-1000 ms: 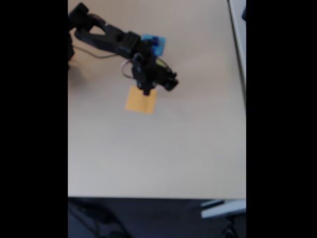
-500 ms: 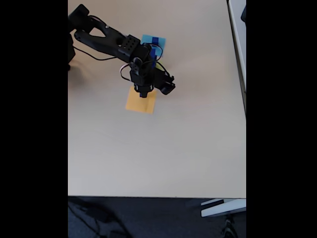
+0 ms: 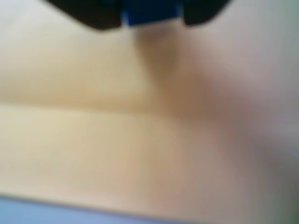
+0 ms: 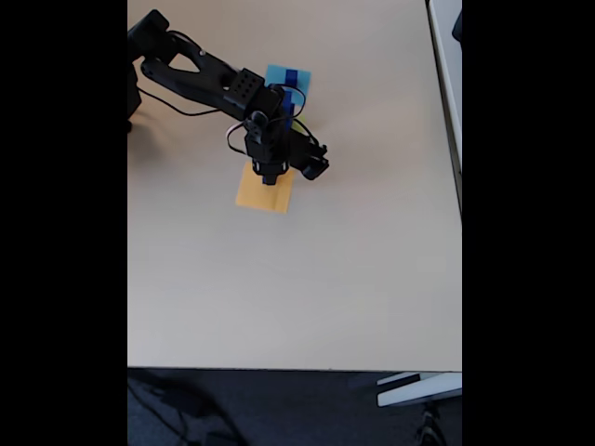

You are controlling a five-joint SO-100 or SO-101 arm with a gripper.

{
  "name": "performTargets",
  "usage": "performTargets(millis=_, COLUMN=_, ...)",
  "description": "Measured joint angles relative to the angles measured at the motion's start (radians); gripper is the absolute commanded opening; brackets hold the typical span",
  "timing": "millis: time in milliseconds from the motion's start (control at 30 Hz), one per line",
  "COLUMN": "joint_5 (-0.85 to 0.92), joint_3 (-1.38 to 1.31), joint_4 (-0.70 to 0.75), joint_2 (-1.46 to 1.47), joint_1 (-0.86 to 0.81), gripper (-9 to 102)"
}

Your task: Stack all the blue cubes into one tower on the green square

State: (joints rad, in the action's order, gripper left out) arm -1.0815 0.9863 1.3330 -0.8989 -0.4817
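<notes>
In the fixed view the black arm (image 4: 200, 79) reaches in from the upper left of the frame and bends down over the pale table (image 4: 325, 279), with the claw (image 4: 271, 177) pointing down at the top edge of the orange patch (image 4: 265, 193), a little left of centre in the upper half. Just above the wrist, towards the top of the frame, the light-blue patch (image 4: 290, 82) peeks out, and a dark blue cube (image 4: 292, 75) sits on it. A sliver of lime green shows right of the arm, the green square (image 4: 303, 124), mostly hidden under the wrist.

In the wrist view, which is badly blurred, the two dark fingers (image 3: 93, 14) come in from the top edge, and between them sits a patch of deep blue, the held cube (image 3: 152, 13), pinched from either side. So the claw is clamped on a blue cube. Below it lies the blurred orange patch and a soft shadow.
</notes>
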Motion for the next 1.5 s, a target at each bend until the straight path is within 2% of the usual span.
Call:
performTargets(millis=267, joint_5=-0.009, joint_3=0.0, joint_4=-0.003, joint_2=0.0, joint_1=0.006, gripper=14)
performTargets(millis=467, joint_5=-0.009, joint_3=0.0, joint_4=-0.017, joint_2=0.0, joint_1=0.012, gripper=30)
performTargets(millis=700, joint_5=0.0, joint_3=0.0, joint_4=-0.072, joint_2=0.0, joint_1=0.044, gripper=35)
performTargets(millis=967, joint_5=-0.017, joint_3=0.0, joint_4=-0.1, joint_2=-0.112, joint_1=0.118, gripper=48)
performTargets(millis=1200, joint_5=-0.026, joint_3=0.0, joint_4=-0.103, joint_2=-0.299, joint_1=0.193, gripper=53)
performTargets(millis=1333, joint_5=-0.041, joint_3=-0.011, joint_4=-0.158, joint_2=-0.371, joint_1=0.258, gripper=53)
performTargets(millis=1500, joint_5=-0.078, joint_3=-0.169, joint_4=-0.219, joint_2=-0.379, joint_1=0.394, gripper=54)
